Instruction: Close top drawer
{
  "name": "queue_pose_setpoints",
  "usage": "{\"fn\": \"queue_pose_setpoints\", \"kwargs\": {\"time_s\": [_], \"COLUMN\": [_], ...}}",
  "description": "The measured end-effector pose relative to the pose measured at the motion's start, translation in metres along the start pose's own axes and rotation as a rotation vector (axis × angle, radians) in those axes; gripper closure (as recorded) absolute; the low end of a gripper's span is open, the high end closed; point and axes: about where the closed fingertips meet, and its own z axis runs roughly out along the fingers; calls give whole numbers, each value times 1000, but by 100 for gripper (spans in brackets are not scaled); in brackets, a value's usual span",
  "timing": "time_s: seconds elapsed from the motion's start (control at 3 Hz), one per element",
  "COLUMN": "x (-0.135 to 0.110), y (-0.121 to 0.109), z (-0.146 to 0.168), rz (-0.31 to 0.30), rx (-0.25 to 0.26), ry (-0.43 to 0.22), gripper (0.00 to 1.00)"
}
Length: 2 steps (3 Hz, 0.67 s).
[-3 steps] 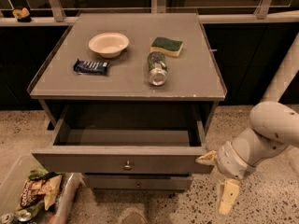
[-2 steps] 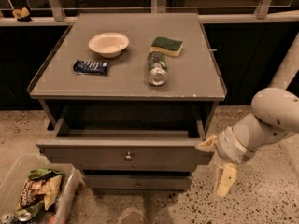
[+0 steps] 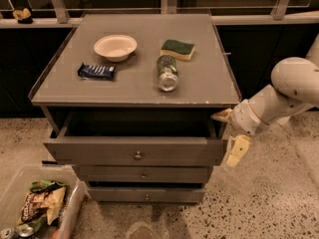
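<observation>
The top drawer [image 3: 134, 152] is a wide grey-brown drawer with a tall flat front and a small round metal knob [image 3: 138, 156]. It stands partly open under the cabinet top, showing a narrow strip of dark interior. My gripper [image 3: 228, 136] is at the drawer front's right end. One cream finger [image 3: 222, 116] points left against the drawer's right corner. The other finger [image 3: 235, 152] hangs down beside the front panel. The white arm reaches in from the right.
On the cabinet top [image 3: 214, 83] lie a white bowl [image 3: 115, 47], a blue snack bar [image 3: 96, 71], a can on its side [image 3: 166, 73] and a green-yellow sponge [image 3: 177, 49]. Two slimmer drawers [image 3: 143, 175] sit below. A clear bin of snacks [image 3: 40, 205] stands on the floor at lower left.
The top drawer has slid inward and shows less interior than before. My gripper and arm have moved up with its right end.
</observation>
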Motion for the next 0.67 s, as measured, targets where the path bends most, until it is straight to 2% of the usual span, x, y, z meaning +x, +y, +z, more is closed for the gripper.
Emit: {"fn": "queue_pose_setpoints", "kwargs": {"time_s": [0.33,0.67], "x": [-5,-5], "y": [-11,-11], "z": [-9,-9], "rz": [-11,-11], "rx": [27,27], "ry": [-4,-4], "gripper": [0,0]}}
